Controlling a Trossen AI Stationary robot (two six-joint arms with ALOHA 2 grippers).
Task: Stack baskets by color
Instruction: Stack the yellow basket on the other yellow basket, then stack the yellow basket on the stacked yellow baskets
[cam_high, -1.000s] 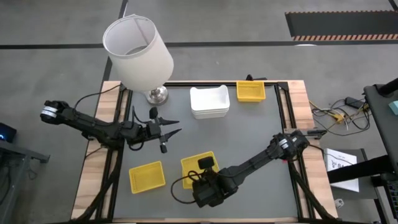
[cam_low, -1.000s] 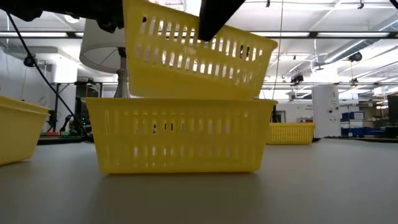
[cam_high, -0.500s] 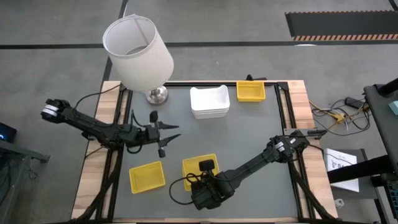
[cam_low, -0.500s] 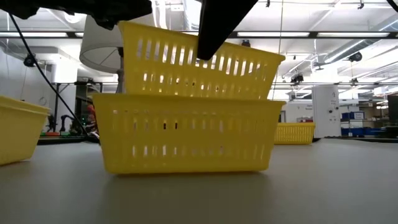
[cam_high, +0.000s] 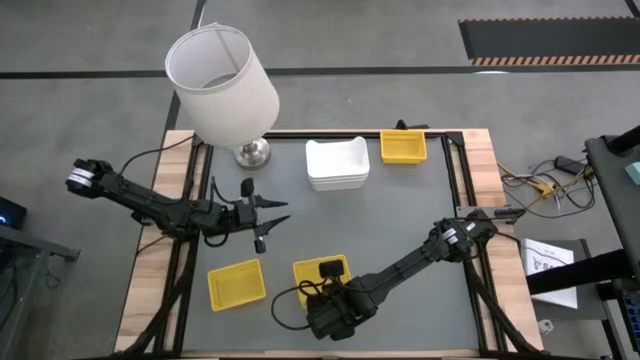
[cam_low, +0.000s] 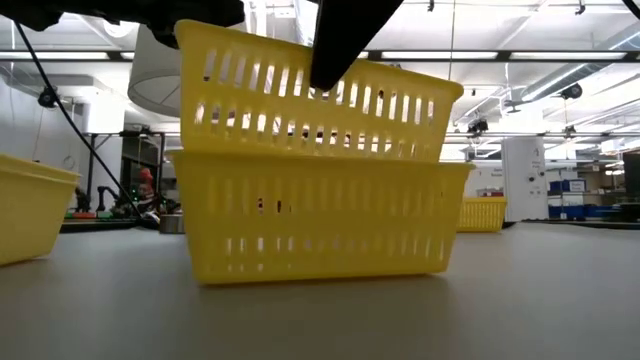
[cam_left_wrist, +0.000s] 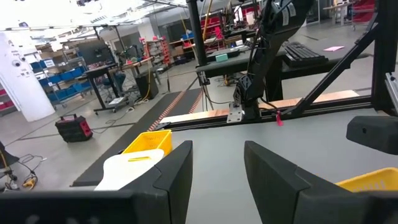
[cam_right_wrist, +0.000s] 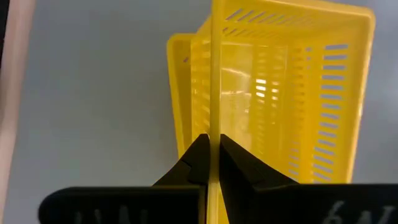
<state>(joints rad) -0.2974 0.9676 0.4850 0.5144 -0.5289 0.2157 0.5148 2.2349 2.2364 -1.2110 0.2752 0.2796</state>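
Four yellow baskets (cam_high: 237, 283), a stack of white baskets (cam_high: 337, 164)

table (cam_high: 400, 220) | yellow baskets (cam_high: 237, 283) | white baskets (cam_high: 336, 163) | lamp (cam_high: 222, 82)

Two black jointed arms, each with a pale grey band near its base and loose black cables; the left gripper (cam_high: 272, 208) has tapered, pointed fingers.

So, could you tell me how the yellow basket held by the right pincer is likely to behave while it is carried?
The yellow basket, pinched by one wall in the right pincer, hangs tilted, so it probably swings easily. Its slotted plastic walls look thin: likely light and a little flexible. It sits partly inside the lower basket, so it should nest readily.
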